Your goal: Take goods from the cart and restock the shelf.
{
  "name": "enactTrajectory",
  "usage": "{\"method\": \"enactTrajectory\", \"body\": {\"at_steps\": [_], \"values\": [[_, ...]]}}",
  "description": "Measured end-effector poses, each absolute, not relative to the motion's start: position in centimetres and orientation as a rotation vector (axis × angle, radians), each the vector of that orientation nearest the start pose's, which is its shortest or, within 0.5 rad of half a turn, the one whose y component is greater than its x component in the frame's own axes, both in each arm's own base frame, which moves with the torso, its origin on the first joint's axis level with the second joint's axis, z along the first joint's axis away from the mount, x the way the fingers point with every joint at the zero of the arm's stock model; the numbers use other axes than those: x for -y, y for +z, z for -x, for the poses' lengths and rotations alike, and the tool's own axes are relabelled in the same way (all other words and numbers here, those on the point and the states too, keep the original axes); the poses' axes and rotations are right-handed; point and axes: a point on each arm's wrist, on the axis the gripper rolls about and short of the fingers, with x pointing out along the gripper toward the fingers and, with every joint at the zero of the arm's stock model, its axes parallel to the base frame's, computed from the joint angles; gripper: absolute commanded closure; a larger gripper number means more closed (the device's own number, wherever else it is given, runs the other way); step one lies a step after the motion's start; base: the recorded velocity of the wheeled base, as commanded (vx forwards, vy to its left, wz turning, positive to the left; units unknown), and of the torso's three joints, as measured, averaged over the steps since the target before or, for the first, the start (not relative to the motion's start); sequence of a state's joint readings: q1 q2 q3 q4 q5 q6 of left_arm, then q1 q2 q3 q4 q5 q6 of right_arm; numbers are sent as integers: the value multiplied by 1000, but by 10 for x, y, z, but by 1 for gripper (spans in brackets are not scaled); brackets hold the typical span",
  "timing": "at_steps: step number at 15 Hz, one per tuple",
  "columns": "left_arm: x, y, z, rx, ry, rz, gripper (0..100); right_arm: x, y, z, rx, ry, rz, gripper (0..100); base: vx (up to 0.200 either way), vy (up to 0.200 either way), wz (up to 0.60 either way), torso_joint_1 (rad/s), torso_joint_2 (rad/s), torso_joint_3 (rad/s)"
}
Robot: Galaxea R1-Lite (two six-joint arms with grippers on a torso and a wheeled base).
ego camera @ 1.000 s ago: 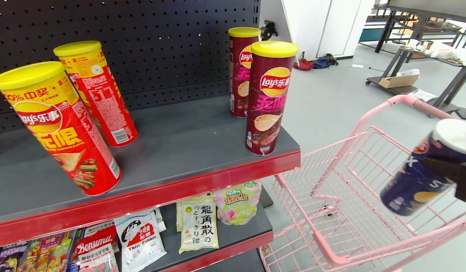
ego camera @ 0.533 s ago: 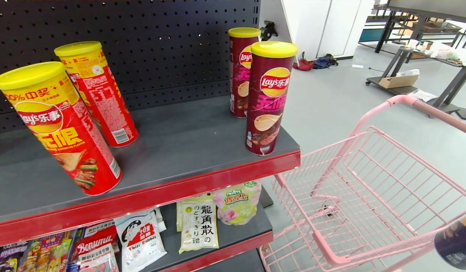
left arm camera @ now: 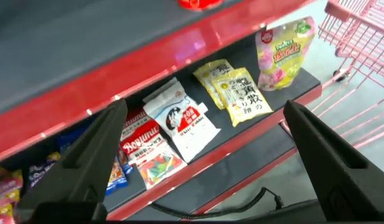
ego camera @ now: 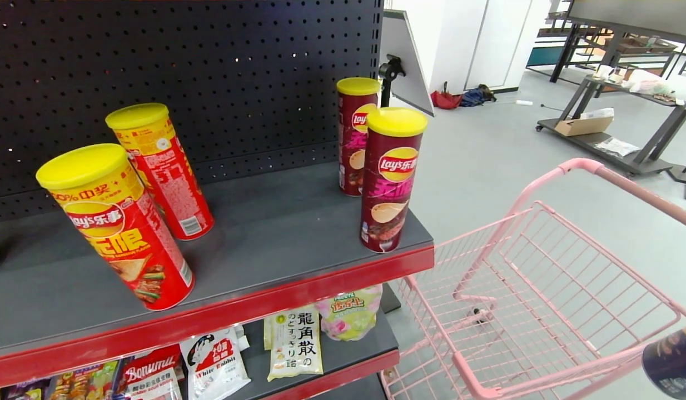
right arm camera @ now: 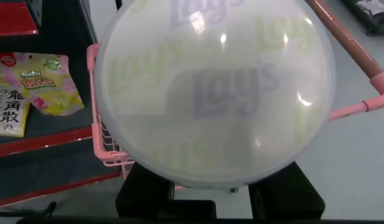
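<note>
Mid-transfer: dark can [ego camera: 674,361] clamped tight by right gripper [right arm camera: 216,196], low beside pink cart [ego camera: 615,178] rim, well apart from top shelf [ego camera: 276,222]. Left gripper [left arm camera: 204,106] spread wide, empty, by lower shelf [left arm camera: 300,87]. Next: lift across, stand can upright on top shelf's left part.

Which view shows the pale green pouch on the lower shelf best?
Left wrist view: the pale green pouch stands whole, facing the camera. In the head view the upper shelf's red edge hides the pouch's top. The right wrist view catches the pouch past the can's lid.
</note>
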State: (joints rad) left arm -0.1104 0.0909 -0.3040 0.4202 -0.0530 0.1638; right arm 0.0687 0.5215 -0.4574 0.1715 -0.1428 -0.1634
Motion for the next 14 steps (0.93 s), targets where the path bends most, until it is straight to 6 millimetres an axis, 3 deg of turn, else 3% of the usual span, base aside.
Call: {"method": "enactTrajectory", "body": {"at_steps": [5,14], "values": [[-4,117,44,-194,-179,-169,0,2,190,-21,-243,-52,188,100,0,0,0,167,-391,-233],[-4,114,42,-198,-147,-173,0,2,185,-23,-268,-53,193,100,0,0,600,29,-57,-38]]}}
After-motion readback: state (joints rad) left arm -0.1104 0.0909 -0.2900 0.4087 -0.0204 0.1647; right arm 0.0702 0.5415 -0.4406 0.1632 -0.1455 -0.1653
